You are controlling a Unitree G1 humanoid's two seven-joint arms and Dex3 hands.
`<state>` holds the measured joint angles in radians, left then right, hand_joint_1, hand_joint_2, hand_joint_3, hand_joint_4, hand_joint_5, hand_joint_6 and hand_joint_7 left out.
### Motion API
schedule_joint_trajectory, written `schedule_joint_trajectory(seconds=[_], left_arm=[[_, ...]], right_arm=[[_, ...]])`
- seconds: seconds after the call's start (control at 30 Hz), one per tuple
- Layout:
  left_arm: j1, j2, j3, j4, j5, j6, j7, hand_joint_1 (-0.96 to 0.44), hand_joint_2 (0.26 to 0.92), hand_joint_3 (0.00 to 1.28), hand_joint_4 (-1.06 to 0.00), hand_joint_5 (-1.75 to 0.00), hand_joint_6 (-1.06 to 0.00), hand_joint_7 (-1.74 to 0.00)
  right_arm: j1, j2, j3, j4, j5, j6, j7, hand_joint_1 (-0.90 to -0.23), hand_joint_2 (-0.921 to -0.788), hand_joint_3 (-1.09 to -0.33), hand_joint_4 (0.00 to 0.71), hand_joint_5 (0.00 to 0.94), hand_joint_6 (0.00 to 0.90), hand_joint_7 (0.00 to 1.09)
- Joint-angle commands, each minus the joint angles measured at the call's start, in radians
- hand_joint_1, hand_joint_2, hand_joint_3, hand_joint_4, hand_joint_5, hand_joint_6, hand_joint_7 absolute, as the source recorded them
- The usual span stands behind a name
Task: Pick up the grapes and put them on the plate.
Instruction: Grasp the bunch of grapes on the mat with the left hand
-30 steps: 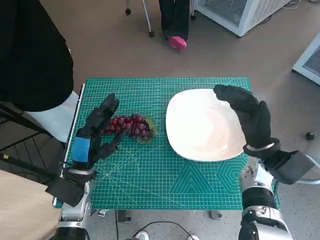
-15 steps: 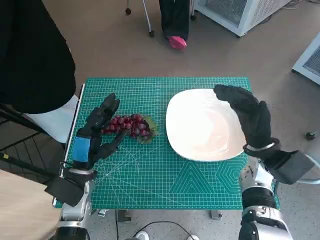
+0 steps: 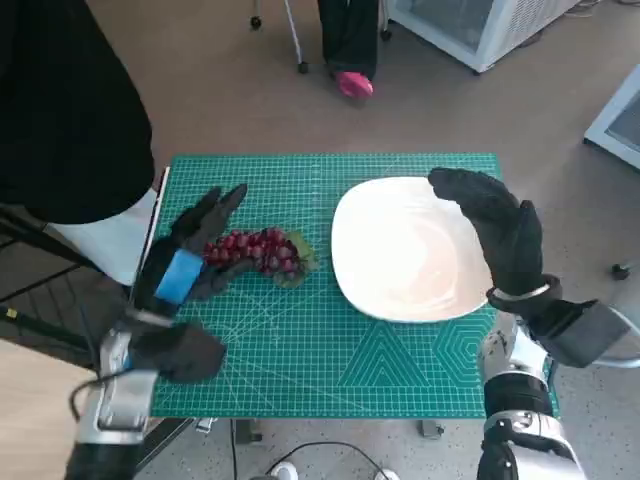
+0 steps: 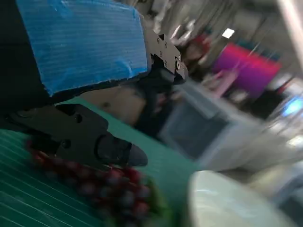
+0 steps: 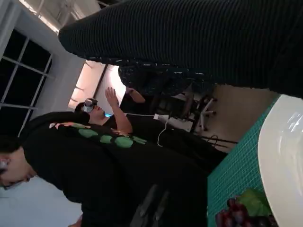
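A bunch of dark red grapes (image 3: 262, 252) with a green leaf lies on the green cutting mat (image 3: 300, 340), left of the white plate (image 3: 400, 255). My left hand (image 3: 190, 262) is at the bunch's left end with its fingers apart, one finger (image 3: 228, 200) beyond the grapes and one on the near side. The left wrist view shows a black finger (image 4: 102, 149) just over the grapes (image 4: 113, 187), with the plate (image 4: 227, 198) further on. My right hand (image 3: 497, 235) hovers over the plate's right rim and holds nothing. In the right wrist view the glove (image 5: 199, 38) hangs above the plate (image 5: 284, 156) and the grapes (image 5: 241, 215).
A person in dark clothing (image 3: 60, 100) stands close to the mat's left edge. A leg with a pink shoe (image 3: 353, 84) is beyond the table. White cabinets (image 3: 480, 25) stand at the far right. People (image 5: 104, 142) appear in the right wrist view.
My left forearm has swung outward to the left and blurs. The left hand has shifted slightly forward along the bunch's left end. Grapes, plate and right hand have stayed put.
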<state>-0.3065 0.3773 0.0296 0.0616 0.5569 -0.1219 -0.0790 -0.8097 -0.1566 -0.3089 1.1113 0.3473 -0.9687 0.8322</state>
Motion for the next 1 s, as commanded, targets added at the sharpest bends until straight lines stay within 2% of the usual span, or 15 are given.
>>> schedule_joint_trajectory(seconds=[0.03,0.23,0.4,0.6,1.0], left_arm=[[-0.051,0.022,-0.069,-0.034,0.084,0.152,-0.074,-0.41,0.803,0.0,-0.09,0.0,-0.24,0.0],[-0.112,0.027,-0.164,-0.031,0.201,0.332,-0.157,-0.43,0.773,0.0,-0.06,0.0,-0.21,0.0],[-0.18,0.026,-0.234,0.019,0.266,0.438,-0.218,-0.45,0.766,0.0,-0.04,0.0,-0.18,0.0],[-0.245,0.022,-0.281,0.104,0.279,0.485,-0.231,-0.46,0.765,0.0,-0.03,0.0,-0.17,0.0],[-0.365,-0.005,-0.356,0.322,0.26,0.511,-0.219,-0.44,0.76,0.0,-0.02,0.0,-0.17,0.0]], right_arm=[[-0.007,-0.008,0.006,0.015,-0.015,0.007,-0.008,-0.463,-0.921,-0.535,0.283,0.002,0.261,0.0],[-0.012,-0.012,0.008,0.018,-0.013,0.009,-0.006,-0.462,-0.921,-0.536,0.283,0.002,0.259,0.0],[-0.013,-0.013,0.006,0.016,-0.007,0.014,-0.001,-0.459,-0.921,-0.537,0.282,0.001,0.258,0.0],[-0.015,-0.013,0.006,0.013,-0.006,0.017,-0.002,-0.462,-0.921,-0.536,0.282,0.001,0.257,0.0],[-0.016,-0.013,0.004,0.012,-0.006,0.014,-0.008,-0.439,-0.921,-0.54,0.28,0.0,0.255,0.0]])
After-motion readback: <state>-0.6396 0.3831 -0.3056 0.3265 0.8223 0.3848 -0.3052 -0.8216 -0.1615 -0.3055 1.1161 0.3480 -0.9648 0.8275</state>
